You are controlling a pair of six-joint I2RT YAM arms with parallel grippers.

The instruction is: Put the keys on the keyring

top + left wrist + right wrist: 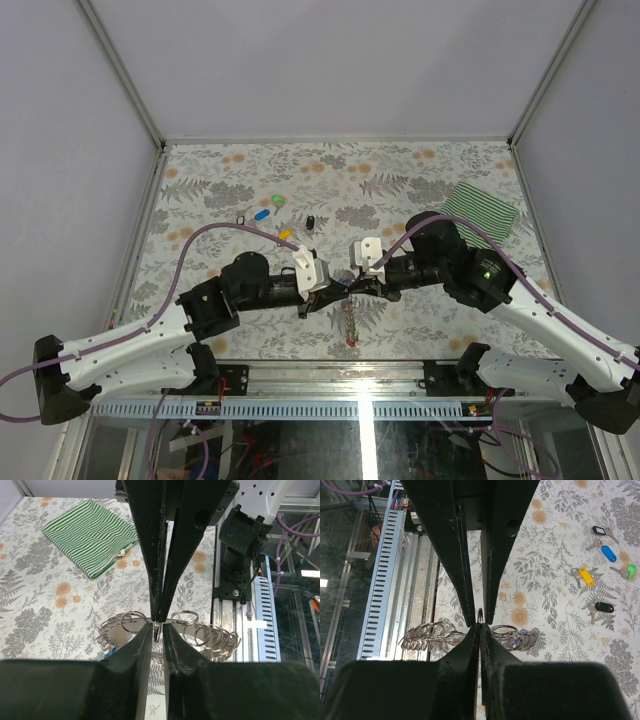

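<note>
**Entry: keyring loop, pinched between two grippers**

Right gripper (480,626): clamped tight on a small loop of the keyring (122,632).
Left gripper (158,636): narrow around the same loop; I cannot tell if it bites.
Keyring: hanging between both arms.
Keys (586,576): loose on the table (555,520), well apart.
Advice: I'd part the coil gently and squarely, without twisting.

Bright, even light; blurred close foreground.
</note>
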